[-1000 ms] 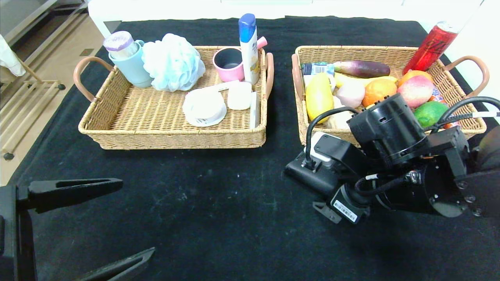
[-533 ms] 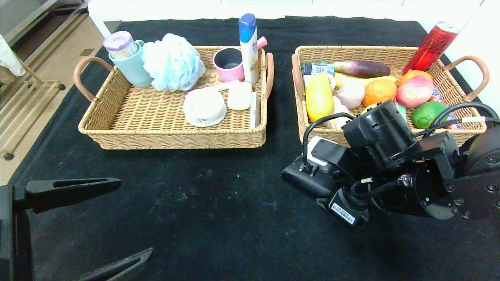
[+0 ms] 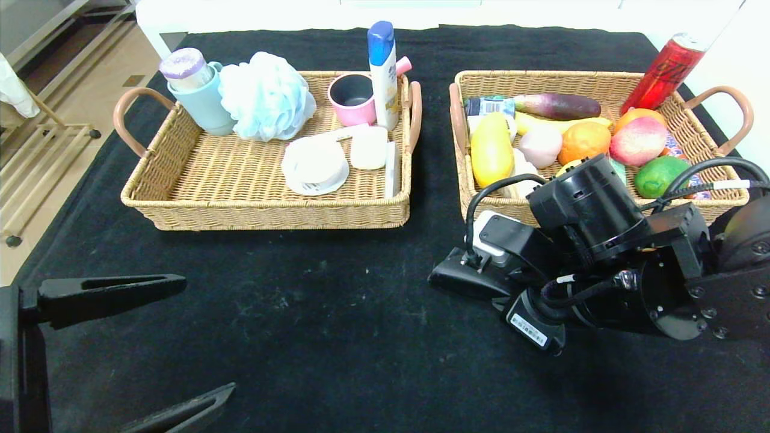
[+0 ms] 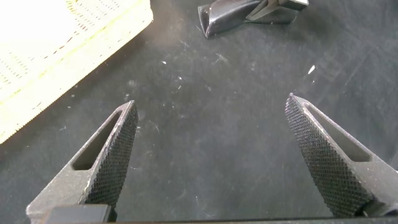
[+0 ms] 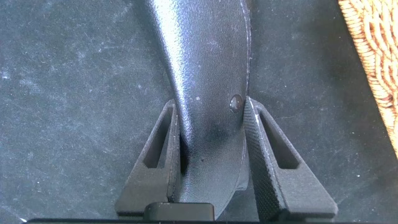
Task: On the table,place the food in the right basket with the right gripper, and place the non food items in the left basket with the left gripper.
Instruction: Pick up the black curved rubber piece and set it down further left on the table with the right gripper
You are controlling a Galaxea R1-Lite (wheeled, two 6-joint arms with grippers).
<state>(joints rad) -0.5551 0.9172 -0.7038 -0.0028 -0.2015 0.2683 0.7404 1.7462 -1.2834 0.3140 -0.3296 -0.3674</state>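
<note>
Black cloth covers the desk (image 3: 337,313), two wicker trays at the back. Down at the near left corner, the left hand (image 4: 211,158) hangs with fingers spread wide, nothing between them. The left basket (image 3: 264,207) holds the white ridged tub (image 3: 314,165). Over right, just before the food-filled right basket (image 3: 481,207), the right hand (image 5: 211,155) has both fingers pressed against the black pouch (image 5: 202,81), which lies on the cloth.

A red can (image 3: 666,71) leans at the far right corner; beyond the left edge lie tan flooring (image 3: 78,78) and a metal rack (image 3: 36,174).
</note>
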